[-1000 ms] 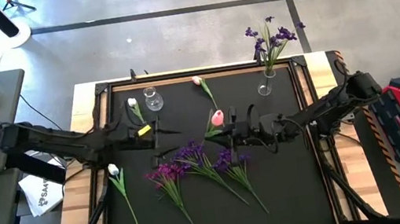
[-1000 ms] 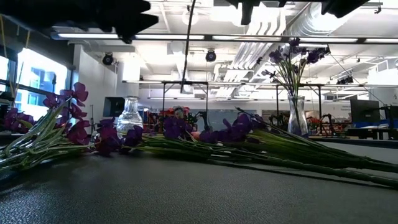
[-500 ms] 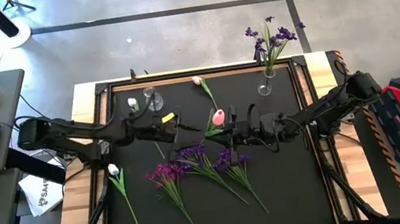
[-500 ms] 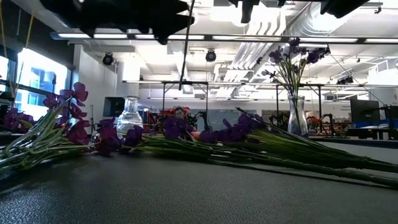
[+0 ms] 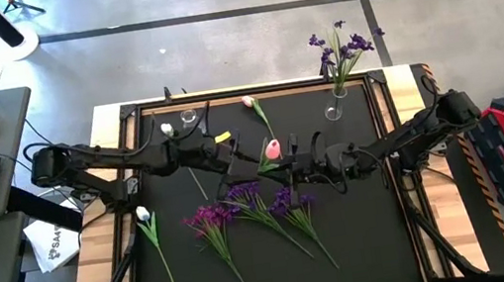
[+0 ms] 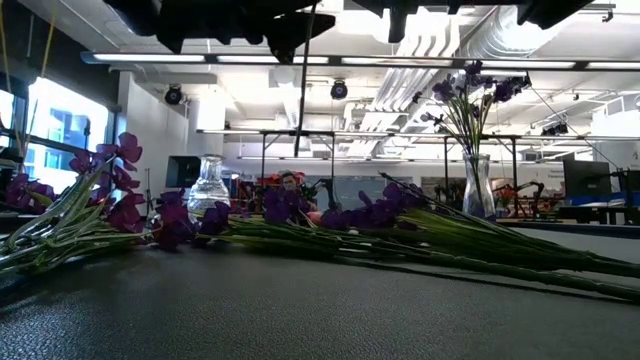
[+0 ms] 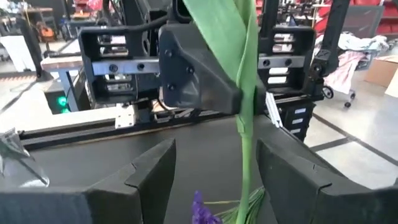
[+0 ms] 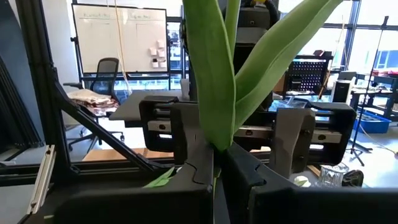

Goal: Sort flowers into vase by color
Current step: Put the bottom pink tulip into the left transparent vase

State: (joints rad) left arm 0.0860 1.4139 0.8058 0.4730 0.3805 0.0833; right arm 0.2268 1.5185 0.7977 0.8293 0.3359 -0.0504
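Flowers are being sorted by color. A white tulip (image 5: 167, 129) lies on the mat, close to the small empty glass vase (image 5: 190, 119) at the far edge of the table. A pink tulip (image 5: 274, 148) is squeezed tight in the right gripper (image 5: 293, 160) over the middle. Purple blooms (image 5: 241, 203) lie on the black mat (image 5: 366, 234), perhaps saved for the tall vase (image 5: 334, 107), where purple ones already stand.

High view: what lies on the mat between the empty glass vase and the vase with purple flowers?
One pink-budded tulip lies between the empty vase and the purple-flower vase; the high view shows it.
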